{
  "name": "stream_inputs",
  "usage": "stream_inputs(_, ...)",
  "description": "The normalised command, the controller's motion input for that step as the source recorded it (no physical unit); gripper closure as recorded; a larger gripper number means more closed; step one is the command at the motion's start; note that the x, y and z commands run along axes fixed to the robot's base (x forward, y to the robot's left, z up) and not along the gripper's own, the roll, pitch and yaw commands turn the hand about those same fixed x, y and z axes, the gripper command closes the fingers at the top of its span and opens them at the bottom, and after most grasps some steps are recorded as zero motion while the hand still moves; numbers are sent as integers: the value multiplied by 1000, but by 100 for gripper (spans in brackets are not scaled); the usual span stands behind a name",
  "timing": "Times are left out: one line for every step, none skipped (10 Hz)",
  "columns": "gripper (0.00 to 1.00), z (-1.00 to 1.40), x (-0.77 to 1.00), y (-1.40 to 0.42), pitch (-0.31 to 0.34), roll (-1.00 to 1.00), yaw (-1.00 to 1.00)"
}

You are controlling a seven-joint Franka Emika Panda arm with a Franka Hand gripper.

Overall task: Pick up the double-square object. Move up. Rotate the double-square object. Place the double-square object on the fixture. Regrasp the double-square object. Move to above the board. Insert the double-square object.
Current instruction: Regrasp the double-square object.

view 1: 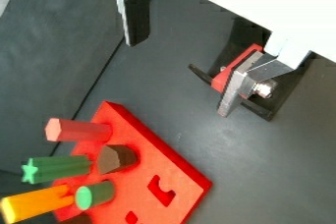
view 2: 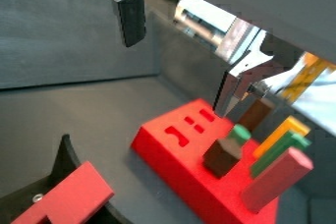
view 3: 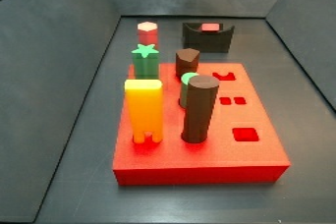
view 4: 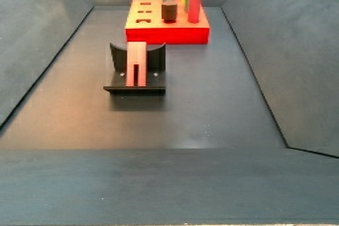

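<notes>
We have the claw [view 1: 132, 33] up high here, well clear of everything, and both flat silver fingers [view 1: 130, 17] with their dark pads show in both wrist views, nothing on them. The jaws stand fully open, and the claw carries no piece.

The long red-pink double-square object [view 4: 138, 66] is resting on the small dark grey-black fixture [view 4: 135, 89], and in a side view we see it lying across the bracket with its long axis running lengthwise toward the large flat red board [view 4: 167, 32]. In a wrist view the same bar [view 2: 69, 196] sits below the claw and off to one side, with the board [view 2: 184, 149] and its upright coloured pegs further out on the dark bench [view 4: 199, 121].

So we judge the placing done and the regrasp as the step in hand. That move turns on one thing: the bar lies down and away from the claw, not under it, so the claw must travel across to above the fixture and line its fingers across the bar's long axis before closing. The board lies beyond, well apart from the fixture, with its shaped holes [view 3: 246, 133] open on the free side.
</notes>
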Motion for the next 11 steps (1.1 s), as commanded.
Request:
stream_inputs(0,19,-45,-88,21,1000,39)
stream_inputs(0,25,-30,-29,22,1000,40)
stream_inputs(0,10,-26,-37,20,1000,40)
stream_inputs(0,11,-32,-38,17,1000,40)
stream_inputs(0,19,-46,-28,9,1000,41)
stream_inputs(0,18,-51,-25,6,1000,41)
stream_inputs(0,4,-48,-26,-4,1000,42)
stream_inputs(0,4,-44,-22,-10,1000,43)
stream_inputs(0,6,-43,-22,-16,1000,43)
stream_inputs(0,7,-35,-18,-24,1000,44)
stream_inputs(0,7,-33,-21,-28,1000,45)
